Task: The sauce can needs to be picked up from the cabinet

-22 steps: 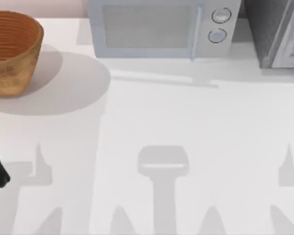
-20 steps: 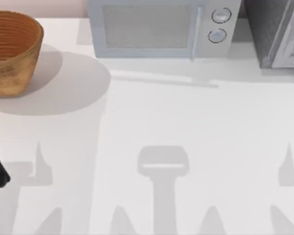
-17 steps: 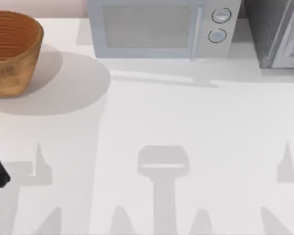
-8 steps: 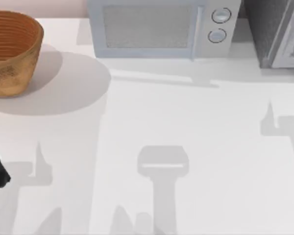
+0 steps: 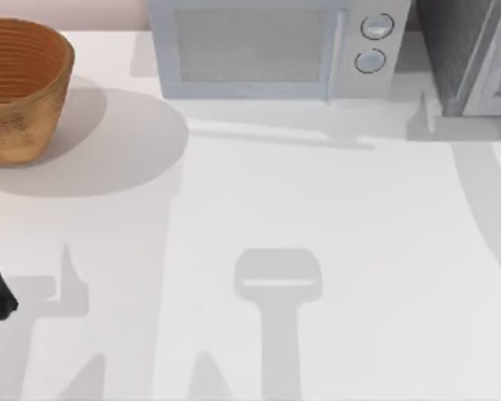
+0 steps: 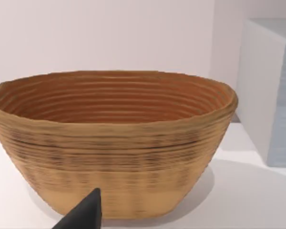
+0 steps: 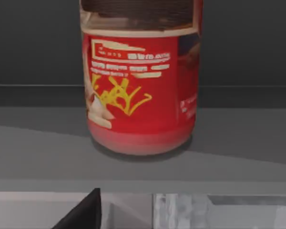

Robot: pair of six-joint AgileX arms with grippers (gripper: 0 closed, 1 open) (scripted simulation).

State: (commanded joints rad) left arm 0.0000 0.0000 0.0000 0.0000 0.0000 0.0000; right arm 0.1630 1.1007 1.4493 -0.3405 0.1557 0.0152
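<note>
A: The small red-labelled cylindrical sauce can [image 7: 140, 90] stood upright on a grey shelf inside the large dark speckled grey cabinet [image 5: 468, 54], at the table's far right, and the right wrist camera faced it squarely.

B: And the right claw?

A: One dark fingertip [image 7: 83, 212] showed low in that view. How wide it stood, I couldn't tell. It held nothing.

B: The risk?

A: I judged a fingertip could catch the shelf's front lip, or clip the can's side and topple it backward, if the approach ran off-centre.

B: The left gripper?

A: Parked before the woven tan wicker basket [image 6: 112, 143]; one fingertip [image 6: 86, 214] visible, spread unknowable.

B: The count?

A: One can, one cabinet, one basket, one light-grey two-knob microwave [image 5: 271, 50].
</note>
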